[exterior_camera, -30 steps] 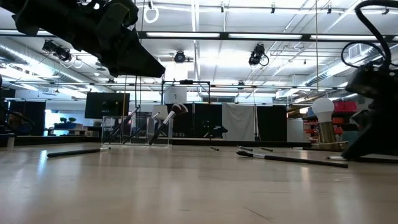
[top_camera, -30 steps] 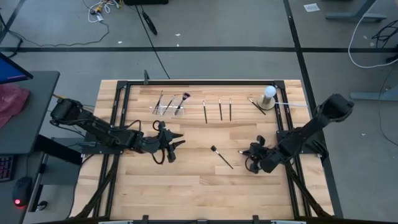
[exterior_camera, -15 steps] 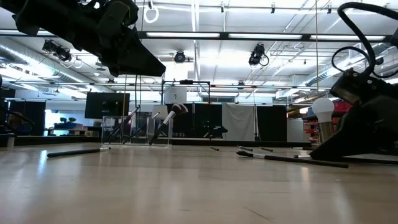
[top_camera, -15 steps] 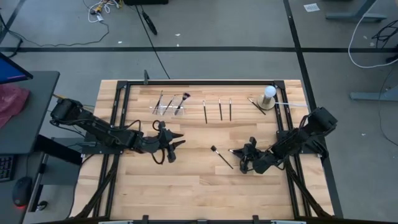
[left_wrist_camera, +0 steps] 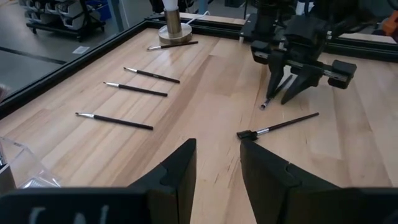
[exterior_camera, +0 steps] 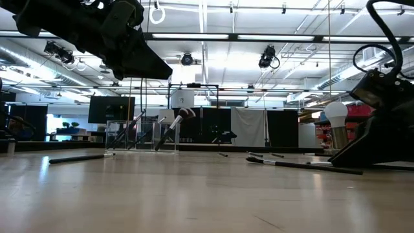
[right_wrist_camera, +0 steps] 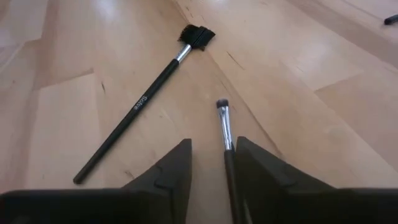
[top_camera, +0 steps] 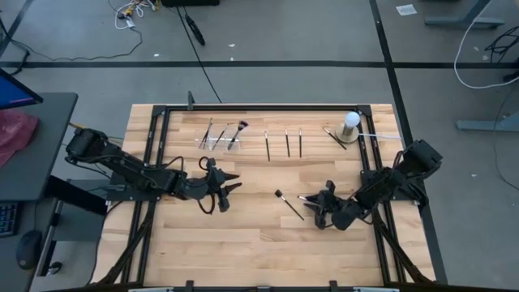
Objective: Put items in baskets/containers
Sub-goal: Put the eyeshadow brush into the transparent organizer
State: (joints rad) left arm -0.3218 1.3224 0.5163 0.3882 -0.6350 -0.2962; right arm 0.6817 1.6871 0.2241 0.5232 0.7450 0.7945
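Right wrist view, right hand (right_wrist_camera: 211, 165) astride thin silver-ferruled brush (right_wrist_camera: 222, 124), glossy wood.

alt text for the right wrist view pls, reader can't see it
The right gripper hovers low over the wooden table, its two dark fingers apart with a thin silver-necked brush lying between them. Beside it lies a longer black brush with a flat dark tuft, untouched.
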